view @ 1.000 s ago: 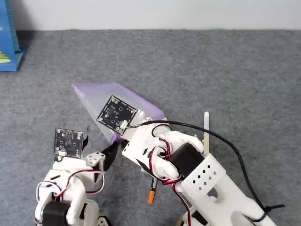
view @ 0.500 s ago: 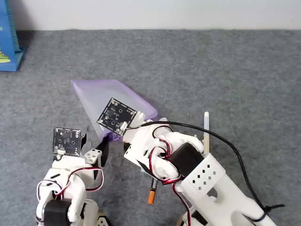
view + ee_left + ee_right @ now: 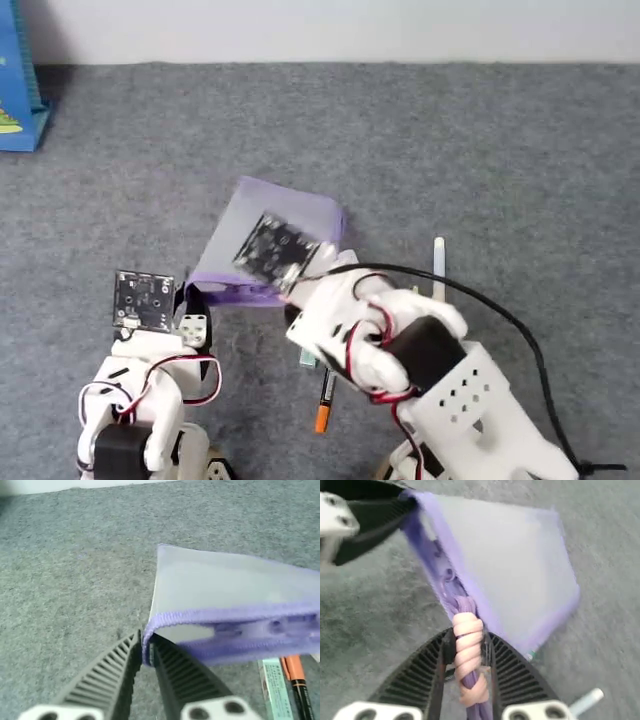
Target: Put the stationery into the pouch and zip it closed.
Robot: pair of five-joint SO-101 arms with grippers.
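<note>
The translucent purple pouch (image 3: 285, 215) hangs stretched between both grippers above the grey carpet. In the left wrist view my left gripper (image 3: 145, 644) is shut on the pouch's (image 3: 225, 587) zipper-edge corner. In the high view that gripper (image 3: 190, 294) sits at the pouch's lower left end. My right gripper (image 3: 467, 636) is shut on the pink zipper pull (image 3: 467, 652) at the other end of the zipper edge of the pouch (image 3: 515, 565). An orange pen (image 3: 322, 404) and a green-labelled item (image 3: 275, 686) lie on the carpet below the pouch. A white pen (image 3: 438, 268) lies beside the right arm.
A blue box (image 3: 16, 85) stands at the far left edge near the wall. Open grey carpet (image 3: 500, 150) stretches behind and to the right of the pouch. The right arm's body (image 3: 440, 390) covers the near right area.
The pouch has swung round from pointing left to lying stretched between the grippers. My left gripper has closed on its corner. The right arm has shifted to the right with the zipper pull.
</note>
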